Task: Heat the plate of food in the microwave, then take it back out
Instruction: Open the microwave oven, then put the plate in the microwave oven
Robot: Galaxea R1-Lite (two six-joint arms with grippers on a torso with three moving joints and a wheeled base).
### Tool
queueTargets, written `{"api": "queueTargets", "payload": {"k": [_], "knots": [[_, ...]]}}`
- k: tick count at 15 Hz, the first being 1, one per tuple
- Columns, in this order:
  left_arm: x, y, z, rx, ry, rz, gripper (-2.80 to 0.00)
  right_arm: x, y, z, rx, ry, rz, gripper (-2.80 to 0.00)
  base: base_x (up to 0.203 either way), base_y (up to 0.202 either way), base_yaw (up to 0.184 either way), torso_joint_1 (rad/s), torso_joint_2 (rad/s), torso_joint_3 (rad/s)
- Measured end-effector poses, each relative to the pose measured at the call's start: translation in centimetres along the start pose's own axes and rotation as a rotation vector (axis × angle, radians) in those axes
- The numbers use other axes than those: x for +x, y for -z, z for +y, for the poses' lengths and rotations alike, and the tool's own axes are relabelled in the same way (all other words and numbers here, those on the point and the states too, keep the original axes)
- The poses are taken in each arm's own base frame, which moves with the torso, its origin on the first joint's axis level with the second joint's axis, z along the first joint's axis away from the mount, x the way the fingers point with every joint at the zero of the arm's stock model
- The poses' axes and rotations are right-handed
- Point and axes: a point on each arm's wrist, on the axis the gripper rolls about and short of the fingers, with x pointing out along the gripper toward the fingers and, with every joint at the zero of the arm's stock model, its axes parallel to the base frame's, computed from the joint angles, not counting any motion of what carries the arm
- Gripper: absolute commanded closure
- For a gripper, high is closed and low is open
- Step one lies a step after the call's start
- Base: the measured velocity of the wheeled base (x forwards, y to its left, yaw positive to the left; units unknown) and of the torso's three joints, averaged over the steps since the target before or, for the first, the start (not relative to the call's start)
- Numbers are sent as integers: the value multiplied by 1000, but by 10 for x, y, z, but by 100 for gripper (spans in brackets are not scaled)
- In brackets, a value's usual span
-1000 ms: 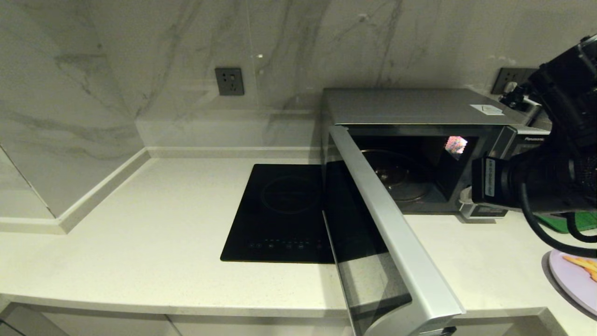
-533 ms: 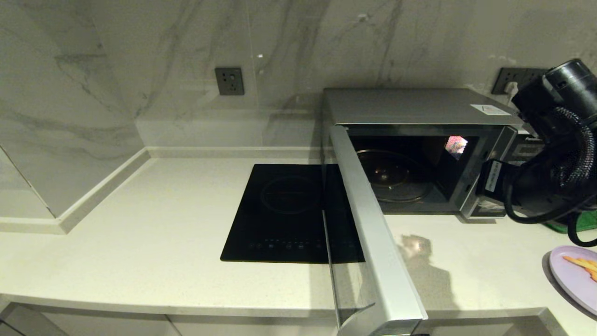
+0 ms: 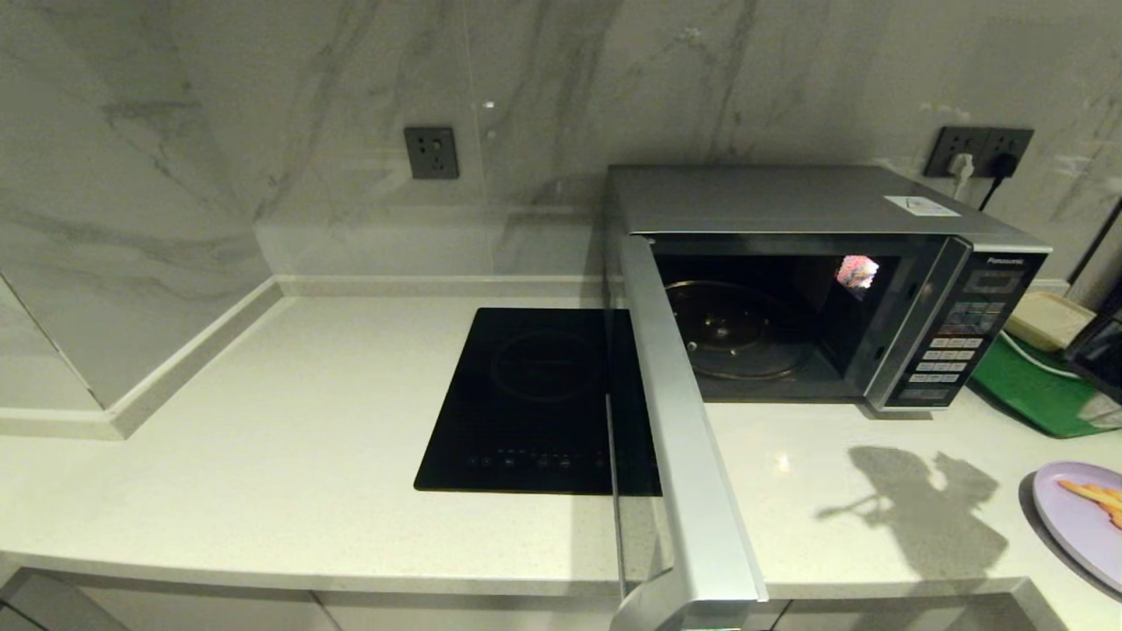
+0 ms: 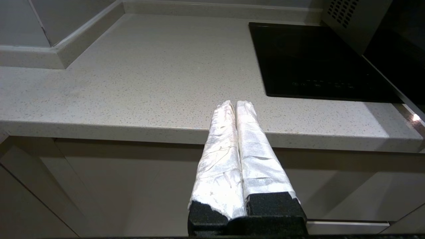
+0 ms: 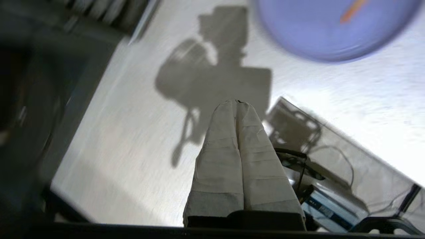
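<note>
Currently the right gripper [image 5: 236,102] is hanging clenched on nothing, its two taped fingers pressed together, above the bare countertop [image 5: 109,139] in front of the microwave [image 3: 824,263]. Part of it is showing at the head view's right edge; its shadow [image 3: 912,508] is falling on the counter ahead of the microwave's keypad panel [image 3: 955,342]. The left gripper [image 4: 235,103] is sitting parked with its fingers together, off the counter's front edge and well clear of the microwave.

The microwave door [image 3: 684,456] is standing wide open, reaching out past the counter's front edge, and the glass turntable [image 3: 736,337] inside is lying bare. The plate of food [image 3: 1082,521] is resting on the counter to the right of the microwave and nearer the front edge, partly cut off by the frame, with a few fries [image 3: 1096,497] on it. The loading step is judged not yet begun.

Risks from this position:
- A flat plate is offering only a thin rim; a closed gripper will be pushing it rather than gripping it, possibly toward the counter's edge beside the microwave.
- A one-sided rim grip is likely to tilt the plate, letting fries slide off.
- The green mat [image 3: 1034,394] and the cables [image 3: 1034,359] to the right of the microwave are crowding the arm's sweep.
- The open door is narrowing the approach; a low carry could be striking the cavity's sill.
</note>
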Motion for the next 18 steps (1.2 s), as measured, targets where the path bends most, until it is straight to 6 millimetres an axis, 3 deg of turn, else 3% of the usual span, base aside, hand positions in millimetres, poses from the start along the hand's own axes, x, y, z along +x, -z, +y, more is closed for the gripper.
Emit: {"api": "queueTargets", "payload": {"k": [3,4,6,10,14,18], "knots": [[0,0,0,0,0,0,0,36,-37,-50,147,102,0,0,0,0,0,0,0,0],[0,0,0,0,0,0,0,48,-41,-67,162,129,25,-280,0,0,0,0,0,0],[0,0,0,0,0,0,0,62,-36,-96,162,151,72,-280,0,0,0,0,0,0],[0,0,0,0,0,0,0,71,-18,-136,218,156,96,-280,0,0,0,0,0,0],[0,0,0,0,0,0,0,92,-8,-162,287,196,81,-280,0,0,0,0,0,0],[0,0,0,0,0,0,0,117,-4,-174,388,232,149,-280,0,0,0,0,0,0]]}}
